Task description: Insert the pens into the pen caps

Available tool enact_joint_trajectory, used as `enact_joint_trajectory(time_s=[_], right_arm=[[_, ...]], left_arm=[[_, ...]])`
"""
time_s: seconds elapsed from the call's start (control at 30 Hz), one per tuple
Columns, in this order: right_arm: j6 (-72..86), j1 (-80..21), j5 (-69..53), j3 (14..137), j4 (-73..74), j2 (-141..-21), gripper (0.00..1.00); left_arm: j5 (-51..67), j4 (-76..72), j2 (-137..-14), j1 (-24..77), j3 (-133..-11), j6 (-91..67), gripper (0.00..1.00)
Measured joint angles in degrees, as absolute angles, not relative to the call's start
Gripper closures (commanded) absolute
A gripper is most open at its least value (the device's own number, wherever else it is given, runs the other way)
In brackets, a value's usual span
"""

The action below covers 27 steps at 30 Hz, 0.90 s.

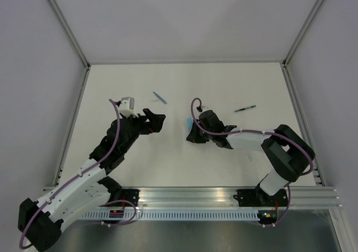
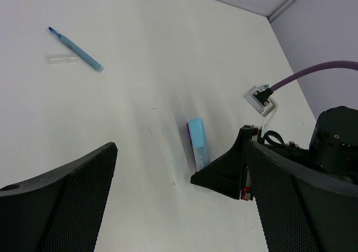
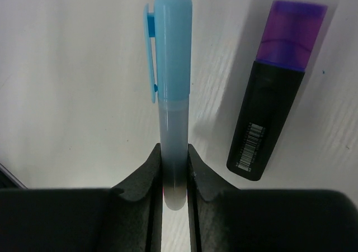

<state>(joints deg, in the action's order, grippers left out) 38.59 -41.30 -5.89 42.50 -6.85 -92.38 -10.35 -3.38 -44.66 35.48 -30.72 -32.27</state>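
While L claw (image 2: 180, 150) gapes, R claw (image 3: 174, 158) pinches lt blue marker (image 3: 173, 67) by tail.

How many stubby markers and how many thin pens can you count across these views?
Stubby markers: 2 (light blue marker, black-and-purple marker)
Thin pens: 2 (blue pen, dark green pen)
Total: 4

A white table (image 1: 168, 165) stands boxed in by plain pale grey walls (image 1: 184, 17), with slim metal posts (image 1: 65, 25) rising from its far corners. A slotted aluminium rail (image 1: 196, 199) edges the near side. Light falls soft and even.
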Motion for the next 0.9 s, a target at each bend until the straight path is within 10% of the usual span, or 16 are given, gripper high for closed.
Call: enact_joint_trajectory(time_s=[0.9], right_arm=[[42.8, -41.5, 3.6, 55.2, 7.3, -89.6, 0.59]], left_arm=[[-12.0, -5.0, -47.2, 35.5, -30.3, -32.0, 0.00]])
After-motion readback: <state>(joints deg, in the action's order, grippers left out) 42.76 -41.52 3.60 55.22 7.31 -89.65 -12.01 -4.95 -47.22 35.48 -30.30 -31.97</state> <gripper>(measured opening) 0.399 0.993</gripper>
